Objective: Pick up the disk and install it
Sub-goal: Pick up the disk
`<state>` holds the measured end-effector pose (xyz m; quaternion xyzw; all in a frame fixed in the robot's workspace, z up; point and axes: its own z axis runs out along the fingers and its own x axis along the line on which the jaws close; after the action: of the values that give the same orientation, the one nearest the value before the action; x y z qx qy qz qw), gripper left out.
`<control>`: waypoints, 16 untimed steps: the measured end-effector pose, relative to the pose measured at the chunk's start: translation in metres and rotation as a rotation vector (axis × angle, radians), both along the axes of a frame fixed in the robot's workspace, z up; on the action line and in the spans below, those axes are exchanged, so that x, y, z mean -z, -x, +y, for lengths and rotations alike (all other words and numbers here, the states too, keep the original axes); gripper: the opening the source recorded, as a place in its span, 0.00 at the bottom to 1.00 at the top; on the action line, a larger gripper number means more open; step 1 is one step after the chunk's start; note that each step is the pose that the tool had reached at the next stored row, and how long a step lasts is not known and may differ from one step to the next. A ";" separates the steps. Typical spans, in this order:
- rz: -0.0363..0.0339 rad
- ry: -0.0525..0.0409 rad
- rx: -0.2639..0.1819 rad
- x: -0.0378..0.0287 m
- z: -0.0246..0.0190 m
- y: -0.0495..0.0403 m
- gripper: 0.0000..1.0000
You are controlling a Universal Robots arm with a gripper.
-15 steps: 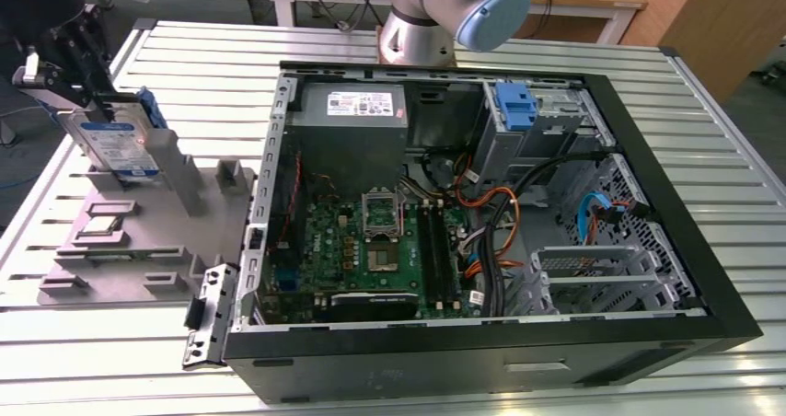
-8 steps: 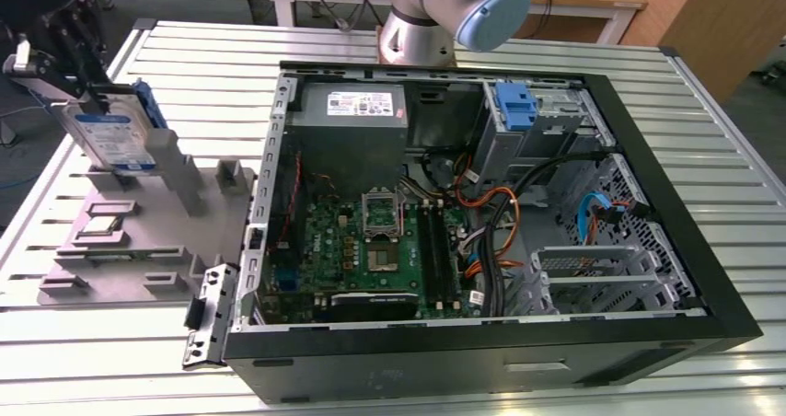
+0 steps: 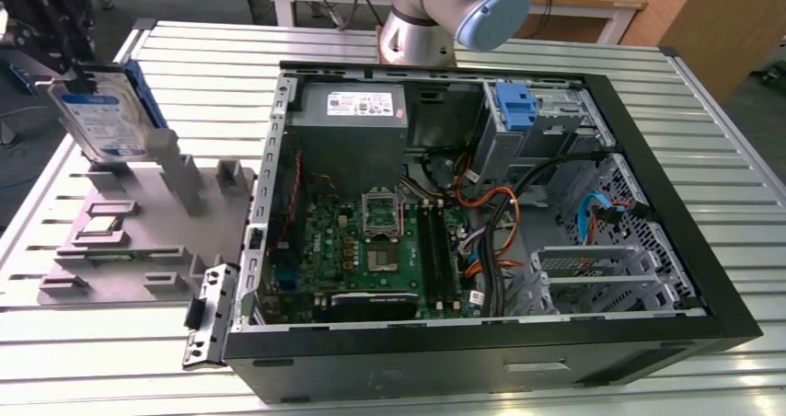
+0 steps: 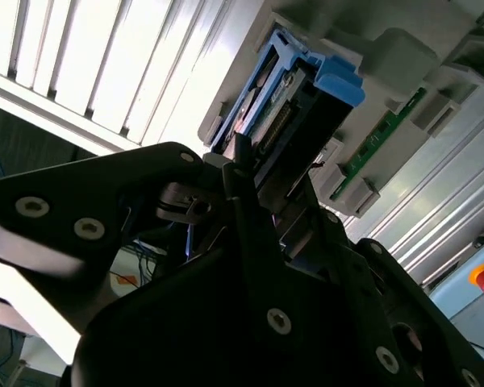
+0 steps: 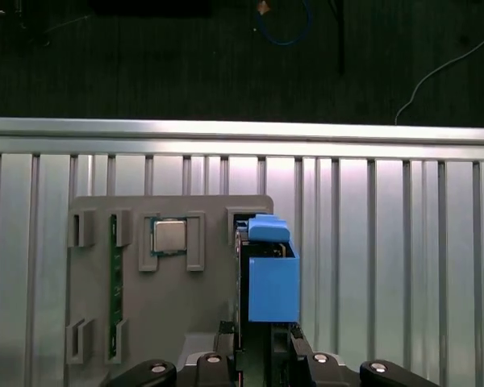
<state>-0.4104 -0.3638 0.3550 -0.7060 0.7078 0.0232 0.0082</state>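
**Black gripper [image 3: 76, 77] clamped on the flat silver rectangular disk [image 3: 109, 114] with blue plastic frame.**
Its fingers [image 4: 246, 201] pinch the disk's upper edge, so the disk hangs vertical, in line with the upright slots of the grey moulded parts fixture [image 3: 135, 250] beneath. Whether its lower edge clears the fixture cannot be told. The open black computer case [image 3: 687, 278], well apart on the slatted aluminium table [image 3: 123, 361], has not yet received it.
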 end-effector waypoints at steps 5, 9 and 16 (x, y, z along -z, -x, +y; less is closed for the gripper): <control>0.0002 0.0001 0.000 -0.0217 0.0000 0.0000 0.35; 0.0001 0.0001 0.000 -0.0326 0.0000 0.0000 0.35; 0.0002 0.0001 0.000 -0.0332 0.0000 0.0000 0.35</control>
<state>-0.4104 -0.3638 0.3881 -0.7060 0.7078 0.0232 0.0081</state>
